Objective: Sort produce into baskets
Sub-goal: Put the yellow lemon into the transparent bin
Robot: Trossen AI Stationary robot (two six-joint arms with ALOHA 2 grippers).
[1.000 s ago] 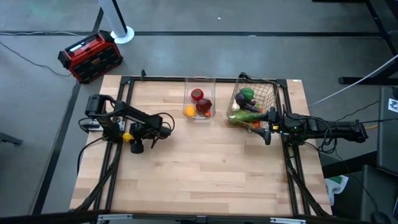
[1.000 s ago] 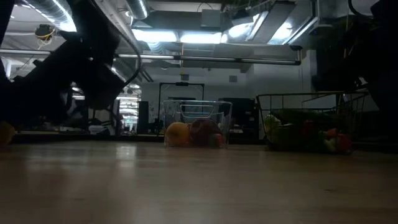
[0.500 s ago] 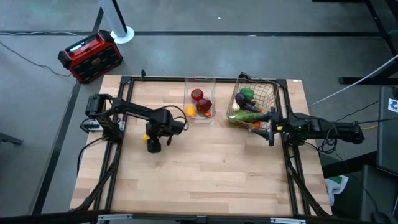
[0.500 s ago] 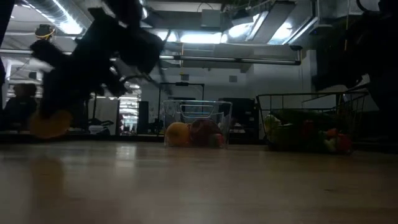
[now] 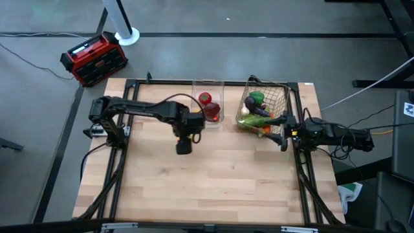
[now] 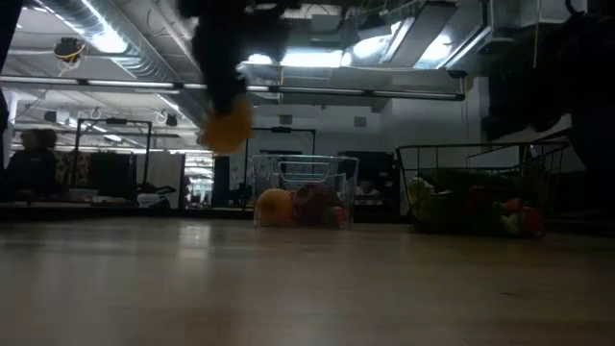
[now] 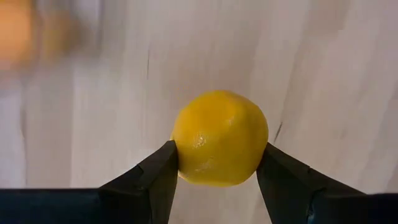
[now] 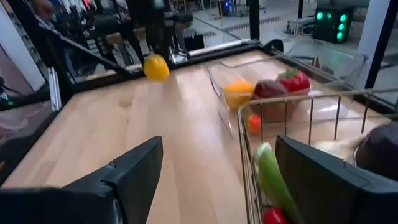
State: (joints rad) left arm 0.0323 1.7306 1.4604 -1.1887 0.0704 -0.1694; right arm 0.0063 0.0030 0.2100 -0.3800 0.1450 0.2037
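Observation:
My left gripper point(image 7: 217, 168) is shut on a yellow lemon point(image 7: 219, 138), high above the table a little left of the clear plastic bin point(image 5: 208, 109); the lemon also shows in the low view point(image 6: 228, 125) and the right wrist view point(image 8: 156, 67). The bin holds orange point(image 8: 239, 93) and red fruit and vegetables. The copper wire basket point(image 5: 263, 110) holds a green pepper, a purple eggplant and other vegetables. My right gripper point(image 8: 217, 174) is open and empty at the basket's near side, at the table's right edge. My left gripper pinches the lemon between its two fingers, one on each of two opposite sides point(image 7: 181, 155). The fingers point down from above. The lemon hangs lifted clear of the table point(image 6: 228, 125).
A red-black box point(image 5: 94, 58) stands on the floor beyond the table's far left corner. The dark frame point(image 5: 213, 82) runs along the table's far and side edges. Bare wood point(image 5: 213, 181) fills the near half.
My left gripper has carried the lemon from the table's left side toward the right, toward the clear bin, and has risen; the lemon is now well above the table.

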